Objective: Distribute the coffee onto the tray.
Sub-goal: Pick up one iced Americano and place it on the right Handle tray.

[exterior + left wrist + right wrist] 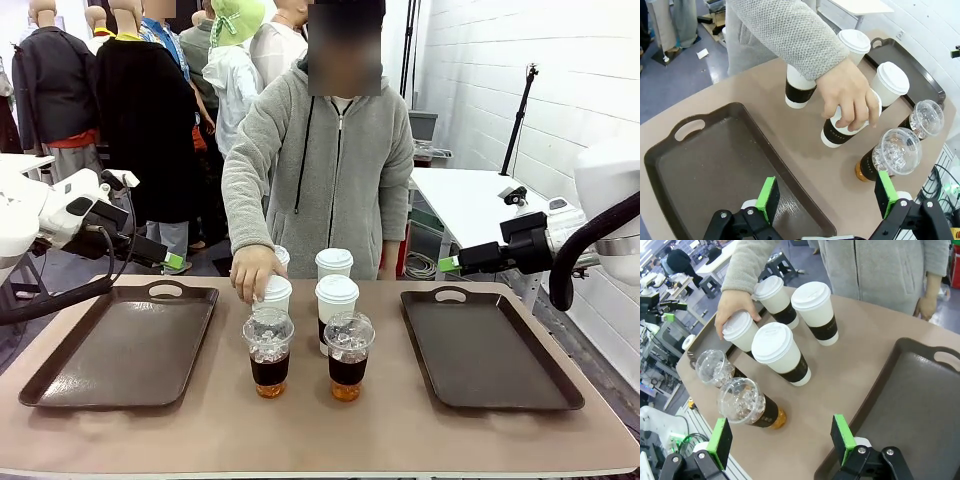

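Six coffee cups stand bunched mid-table between two dark trays. Four are white paper cups with lids and dark sleeves (336, 298); two are clear dome-lidded iced coffees (268, 350) (348, 355) in front of them. A person's hand (252, 272) grips the front-left paper cup (840, 132) by its lid (737, 326). My left gripper (175, 262) hangs open above the left tray (120, 345), with empty green pads (767, 200). Over the far edge of the right tray (490, 345), my right gripper (447, 265) is open and empty (781, 440).
Both trays (705, 170) (920, 400) are bare. The person in a grey hoodie (340, 170) stands at the far side, one arm reaching over the cups. A white table (480, 195) sits behind on the right.
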Available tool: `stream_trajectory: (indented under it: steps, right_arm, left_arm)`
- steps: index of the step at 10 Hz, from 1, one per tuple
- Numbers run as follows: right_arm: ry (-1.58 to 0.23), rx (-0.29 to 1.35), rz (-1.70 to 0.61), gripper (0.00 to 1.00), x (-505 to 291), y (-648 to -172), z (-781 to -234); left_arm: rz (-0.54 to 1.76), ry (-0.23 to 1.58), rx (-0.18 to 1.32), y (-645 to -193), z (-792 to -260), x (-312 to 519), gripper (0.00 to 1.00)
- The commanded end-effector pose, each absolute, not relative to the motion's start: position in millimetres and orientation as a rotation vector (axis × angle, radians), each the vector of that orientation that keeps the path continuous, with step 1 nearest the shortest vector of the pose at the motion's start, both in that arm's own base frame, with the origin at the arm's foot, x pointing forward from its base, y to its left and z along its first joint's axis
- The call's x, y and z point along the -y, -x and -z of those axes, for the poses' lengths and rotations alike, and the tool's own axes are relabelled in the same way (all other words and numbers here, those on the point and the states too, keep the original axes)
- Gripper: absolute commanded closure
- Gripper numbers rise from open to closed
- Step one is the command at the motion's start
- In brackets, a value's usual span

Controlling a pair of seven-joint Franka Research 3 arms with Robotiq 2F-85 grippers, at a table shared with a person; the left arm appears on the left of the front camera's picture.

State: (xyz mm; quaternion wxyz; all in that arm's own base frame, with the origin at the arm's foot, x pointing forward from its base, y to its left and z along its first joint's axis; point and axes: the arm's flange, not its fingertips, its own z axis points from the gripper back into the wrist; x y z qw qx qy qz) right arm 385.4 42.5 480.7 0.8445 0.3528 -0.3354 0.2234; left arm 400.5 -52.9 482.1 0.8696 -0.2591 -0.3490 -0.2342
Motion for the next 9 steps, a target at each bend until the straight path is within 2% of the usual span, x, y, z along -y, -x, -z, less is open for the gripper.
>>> stream_trajectory:
  steps: [1, 4, 9]
  right_arm:
    - [-0.766, 0.732, -0.483, 0.0, -43.9, -391.9, -478.4]
    - [-0.752, 0.722, -0.512, 0.0, -47.4, -386.7, -477.6]
    - [-0.772, 0.925, -0.871, 0.0, -53.4, -386.4, -463.0]
  left_arm:
    - [0.506, 0.554, 0.742, -404.9, -478.5, 51.6, 0.0]
    - [0.506, 0.554, 0.742, -404.9, -478.5, 51.6, 0.0]
    - [0.506, 0.554, 0.742, -404.9, -478.5, 51.6, 0.0]
